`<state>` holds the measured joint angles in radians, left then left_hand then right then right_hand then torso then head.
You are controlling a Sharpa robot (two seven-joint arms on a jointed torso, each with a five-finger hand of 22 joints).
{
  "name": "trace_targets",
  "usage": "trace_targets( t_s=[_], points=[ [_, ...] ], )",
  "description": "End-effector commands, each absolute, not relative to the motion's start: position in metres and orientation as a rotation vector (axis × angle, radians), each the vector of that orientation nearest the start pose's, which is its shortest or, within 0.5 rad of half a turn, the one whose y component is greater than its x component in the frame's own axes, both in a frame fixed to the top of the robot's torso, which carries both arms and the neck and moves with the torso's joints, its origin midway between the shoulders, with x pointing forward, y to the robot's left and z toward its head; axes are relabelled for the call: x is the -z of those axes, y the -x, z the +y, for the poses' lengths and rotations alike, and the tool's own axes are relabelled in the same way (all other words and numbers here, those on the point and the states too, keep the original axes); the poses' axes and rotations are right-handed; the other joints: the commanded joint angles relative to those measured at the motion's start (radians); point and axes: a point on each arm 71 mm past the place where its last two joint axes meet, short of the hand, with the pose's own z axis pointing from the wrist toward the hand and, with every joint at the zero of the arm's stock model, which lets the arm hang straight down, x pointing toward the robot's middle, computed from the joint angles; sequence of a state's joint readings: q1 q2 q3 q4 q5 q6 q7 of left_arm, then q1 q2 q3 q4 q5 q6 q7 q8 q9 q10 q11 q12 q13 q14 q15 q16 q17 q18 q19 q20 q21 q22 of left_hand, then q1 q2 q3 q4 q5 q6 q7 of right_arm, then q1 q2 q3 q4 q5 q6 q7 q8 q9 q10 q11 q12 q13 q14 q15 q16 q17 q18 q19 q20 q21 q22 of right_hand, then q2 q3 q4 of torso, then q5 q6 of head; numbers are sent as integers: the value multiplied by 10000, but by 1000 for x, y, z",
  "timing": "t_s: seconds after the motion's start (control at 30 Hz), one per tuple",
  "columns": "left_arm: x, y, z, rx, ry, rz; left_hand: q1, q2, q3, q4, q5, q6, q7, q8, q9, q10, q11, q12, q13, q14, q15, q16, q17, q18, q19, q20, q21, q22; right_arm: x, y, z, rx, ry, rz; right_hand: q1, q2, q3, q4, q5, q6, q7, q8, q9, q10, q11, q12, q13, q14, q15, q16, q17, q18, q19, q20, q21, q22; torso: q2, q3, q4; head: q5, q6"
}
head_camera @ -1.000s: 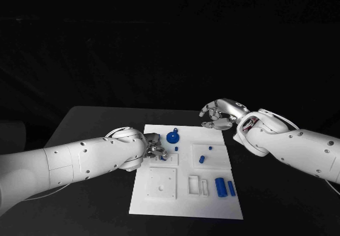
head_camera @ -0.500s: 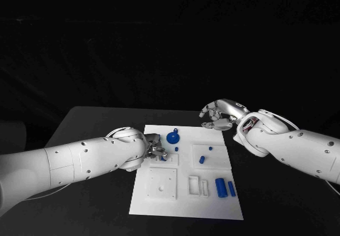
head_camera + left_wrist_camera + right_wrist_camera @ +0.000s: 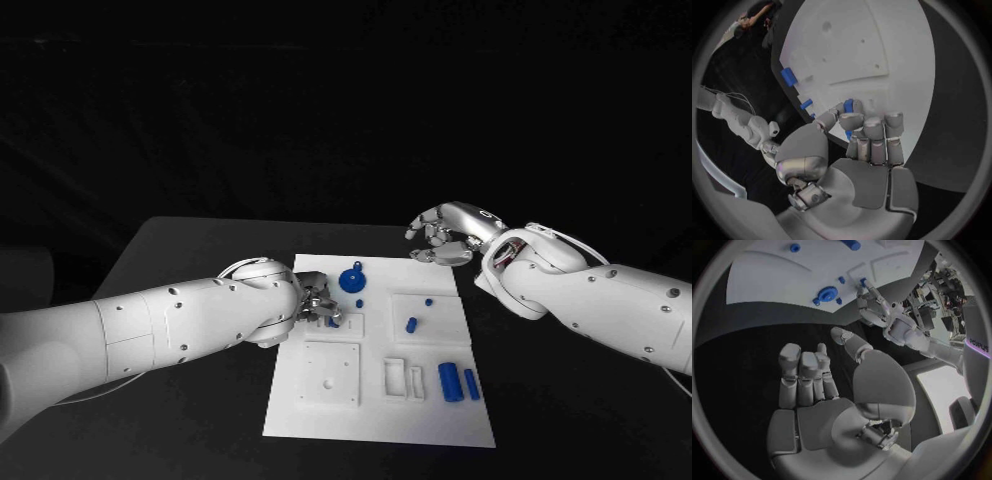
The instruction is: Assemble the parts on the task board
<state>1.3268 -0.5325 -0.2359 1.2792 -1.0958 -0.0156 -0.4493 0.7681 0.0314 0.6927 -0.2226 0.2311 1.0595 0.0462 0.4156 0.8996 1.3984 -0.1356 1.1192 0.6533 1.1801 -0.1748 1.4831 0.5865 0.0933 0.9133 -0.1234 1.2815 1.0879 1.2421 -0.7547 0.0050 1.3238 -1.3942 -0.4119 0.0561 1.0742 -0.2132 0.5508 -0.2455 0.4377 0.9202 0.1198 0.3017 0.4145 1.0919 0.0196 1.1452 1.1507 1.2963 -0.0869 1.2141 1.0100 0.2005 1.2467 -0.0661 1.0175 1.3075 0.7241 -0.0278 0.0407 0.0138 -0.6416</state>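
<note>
The board lies before both hands, and the left hand pinches a small blue part over its far-left recess, so it should lower straight and slowly, while the right hand hovers beyond the far edge, loosely curled and holding nothing.

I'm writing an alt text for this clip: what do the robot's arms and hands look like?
Both arms are glossy white rounded shells with small dark screw holes. The left hand and right hand are silver metal with segmented fingers. Thin cables show at the right wrist.
</note>
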Motion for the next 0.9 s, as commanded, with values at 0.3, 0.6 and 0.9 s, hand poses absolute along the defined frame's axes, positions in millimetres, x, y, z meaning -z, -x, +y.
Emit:
trace_targets(
  t_s=[0.3, 0.6, 0.9],
  points=[
    [235, -513, 125, 4127, -73, 22317, -8, -60, 199, 266, -231, 2281, -899, 86, -3, -58, -145, 19, -26, 638, -552, 36, 16, 70, -1, -1455, 31, 29, 150, -531, -209, -6931, 1313, 14811, 12, -69, -18, 56, 99, -7, 99, 15, 8, -48, -34, 31, -17, 23, -67, -33, 12, 613, 6, -50, -62, 135, 4, 0, 2, -37, -3],
    [235, -513, 125, 4154, -86, 22317, -51, -544, 83, 544, -1342, 2254, -897, 111, -21, -61, -146, 22, -70, 622, -558, 2, 9, 99, -6, -1458, 7, 50, 150, -531, -209, -6929, 1316, 14819, 10, -72, -22, 55, 109, -6, 99, 16, 8, -49, -34, 31, -18, 23, -67, -33, 12, 613, 6, -49, -62, 135, 1, -8, 6, -64, -22],
    [235, -513, 125, 4181, -74, 22284, -331, -486, -808, 329, -824, 2202, -889, 136, -8, -84, -139, 29, -90, 590, -566, 2, 18, 112, -64, -1447, 6, 88, 150, -531, -209, -6926, 1321, 14823, 8, -72, -26, 56, 119, -5, 99, 17, 9, -49, -34, 32, -18, 23, -67, -33, 13, 613, 6, -49, -62, 136, 3, -10, 8, -74, -26]
  ],
)
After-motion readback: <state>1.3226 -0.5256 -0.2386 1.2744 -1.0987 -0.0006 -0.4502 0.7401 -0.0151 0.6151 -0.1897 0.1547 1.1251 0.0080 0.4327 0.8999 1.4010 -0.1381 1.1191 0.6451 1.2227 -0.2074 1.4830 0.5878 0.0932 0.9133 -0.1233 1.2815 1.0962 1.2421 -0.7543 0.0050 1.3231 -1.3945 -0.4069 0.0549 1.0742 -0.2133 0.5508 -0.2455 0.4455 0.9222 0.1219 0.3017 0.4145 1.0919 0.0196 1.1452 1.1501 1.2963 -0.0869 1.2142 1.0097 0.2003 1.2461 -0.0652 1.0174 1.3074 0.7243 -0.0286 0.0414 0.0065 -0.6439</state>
